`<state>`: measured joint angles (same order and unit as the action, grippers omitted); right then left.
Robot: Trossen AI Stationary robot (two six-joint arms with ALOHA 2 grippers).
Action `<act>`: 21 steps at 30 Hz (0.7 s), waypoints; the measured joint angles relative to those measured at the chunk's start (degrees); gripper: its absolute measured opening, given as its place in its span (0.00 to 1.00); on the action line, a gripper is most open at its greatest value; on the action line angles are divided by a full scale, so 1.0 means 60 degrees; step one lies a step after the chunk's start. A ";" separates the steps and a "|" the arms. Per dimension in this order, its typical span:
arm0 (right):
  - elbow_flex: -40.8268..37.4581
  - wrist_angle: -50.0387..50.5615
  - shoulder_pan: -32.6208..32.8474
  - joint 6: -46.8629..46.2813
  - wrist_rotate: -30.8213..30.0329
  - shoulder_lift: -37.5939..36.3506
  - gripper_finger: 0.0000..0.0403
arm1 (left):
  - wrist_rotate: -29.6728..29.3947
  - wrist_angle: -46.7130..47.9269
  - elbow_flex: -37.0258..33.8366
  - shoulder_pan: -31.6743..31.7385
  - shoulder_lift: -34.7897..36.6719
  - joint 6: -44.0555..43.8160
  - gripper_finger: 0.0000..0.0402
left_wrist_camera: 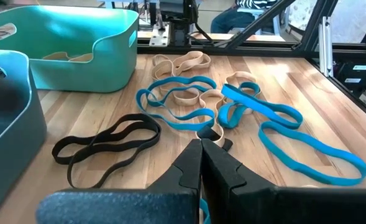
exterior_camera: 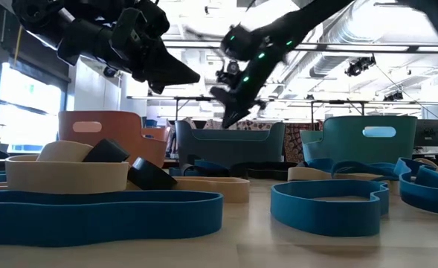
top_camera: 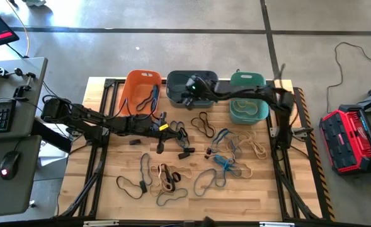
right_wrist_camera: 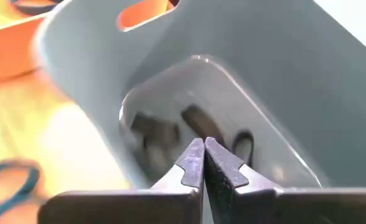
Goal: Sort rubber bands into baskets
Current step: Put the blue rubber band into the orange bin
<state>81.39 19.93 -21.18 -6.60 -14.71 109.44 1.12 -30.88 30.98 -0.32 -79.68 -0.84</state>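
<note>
Three baskets at the table's far edge: orange basket (top_camera: 135,88) holding blue bands, slate basket (top_camera: 179,81) holding dark bands (right_wrist_camera: 198,121), teal basket (top_camera: 248,112) holding tan bands. Right gripper (right_wrist_camera: 203,163), fingers pressed together, empty, over slate basket; left gripper (left_wrist_camera: 201,165) likewise closed above loose rubber bands (top_camera: 226,162) on the table

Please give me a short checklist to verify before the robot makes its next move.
1. Right end effector shut, holding nothing: ok.
2. It hangs over the slate-grey plastic basket: ok.
3. Dark rubber bands lie inside that basket: ok.
4. Left end effector shut and empty: ok.
5. Black rubber band loop lies free on the wooden table for picking: ok.
6. All bands sorted: not ok, many remain on the table.
</note>
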 joint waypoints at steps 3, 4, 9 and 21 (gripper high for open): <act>-0.1031 -0.0200 0.0383 -0.0273 -0.0469 -0.0947 0.00 | -0.0002 0.0001 0.0000 -0.0004 0.0000 0.0000 0.00; -0.1319 -0.0196 0.0536 -0.0379 -0.0660 -0.1240 0.00 | -0.0002 0.0018 0.0000 0.0000 0.0000 0.0000 0.00; -0.2523 -0.0308 0.1433 -0.0935 -0.1203 -0.2466 0.00 | 0.0001 0.0074 0.0000 0.0000 0.0000 0.0001 0.00; -0.5385 -0.3431 0.3541 -0.1506 -0.0237 -0.3663 0.00 | 0.0023 0.1218 0.0044 0.0000 0.0537 0.0007 0.00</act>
<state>49.08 -0.66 0.07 -15.64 -16.13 87.46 1.26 -23.57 31.25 -0.32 -76.46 -0.80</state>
